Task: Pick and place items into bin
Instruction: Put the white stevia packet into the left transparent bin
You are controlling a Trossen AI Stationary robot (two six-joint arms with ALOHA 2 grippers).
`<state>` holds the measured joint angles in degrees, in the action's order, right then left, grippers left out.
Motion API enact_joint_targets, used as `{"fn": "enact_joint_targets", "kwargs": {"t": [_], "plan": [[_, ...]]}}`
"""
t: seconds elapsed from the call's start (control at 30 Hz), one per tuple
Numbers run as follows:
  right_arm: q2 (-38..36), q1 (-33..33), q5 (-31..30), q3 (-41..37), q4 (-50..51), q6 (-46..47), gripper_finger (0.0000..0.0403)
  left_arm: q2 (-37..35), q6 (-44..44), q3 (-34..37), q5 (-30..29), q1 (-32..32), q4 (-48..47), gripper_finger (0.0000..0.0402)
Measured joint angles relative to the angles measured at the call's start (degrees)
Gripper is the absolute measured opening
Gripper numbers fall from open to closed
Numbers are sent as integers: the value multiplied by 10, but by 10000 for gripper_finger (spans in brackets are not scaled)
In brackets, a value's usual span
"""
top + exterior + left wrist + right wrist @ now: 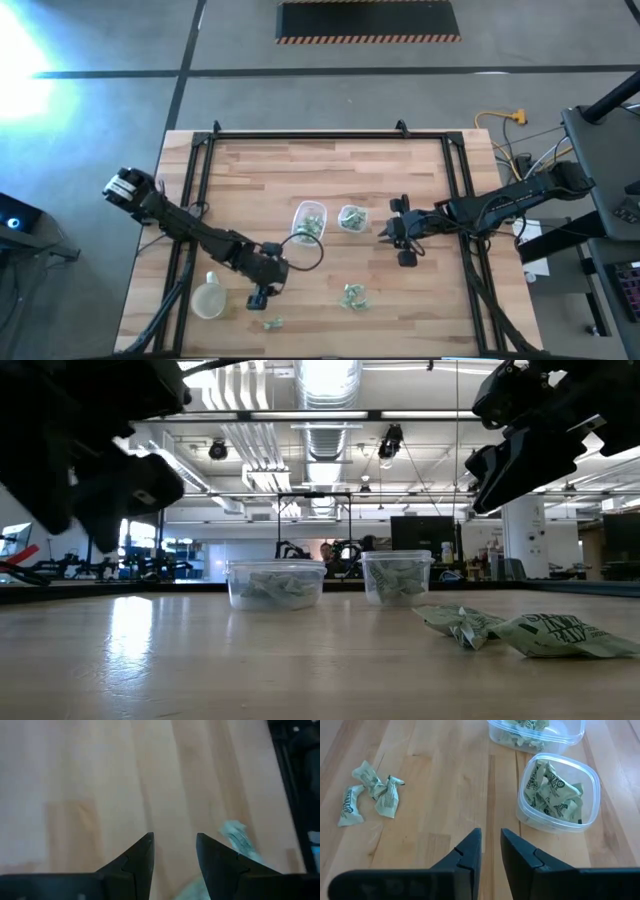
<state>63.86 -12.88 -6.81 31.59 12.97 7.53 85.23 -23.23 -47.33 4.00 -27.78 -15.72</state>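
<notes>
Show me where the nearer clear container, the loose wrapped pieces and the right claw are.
nearer clear container (556, 794): right wrist view, on its wrapped contents' rim area.
loose wrapped pieces (370, 792): right wrist view, middle of cluster.
right claw (491, 847): right wrist view, between fingertips.

Right gripper (490, 851): two dark fingers, narrow gap between them, nothing in it — above bare wood.
Table (435, 795): pale wooden planks.
Near container (557, 793): clear tub, holds crinkly pale-green wrapped pieces.
Far container (536, 732): clear tub, partly cut off by the frame — more wrapped pieces inside.
Loose items (370, 793): small cluster on the wood, well apart from both tubs.
</notes>
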Motion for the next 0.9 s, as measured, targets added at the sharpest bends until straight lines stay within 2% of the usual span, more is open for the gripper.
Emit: {"fn": "enact_joint_targets", "kwargs": {"t": [0.4,0.73,0.9], "plan": [[0,0,0,0,-1,0,63,2,-57,0,-14,-69,-4,130],[0,0,-2,-3,-18,-2,61,2,-69,0,-49,-76,-38,130],[1,0,-2,-8,-25,-6,58,2,-120,-13,-55,-79,-84,130]]}}
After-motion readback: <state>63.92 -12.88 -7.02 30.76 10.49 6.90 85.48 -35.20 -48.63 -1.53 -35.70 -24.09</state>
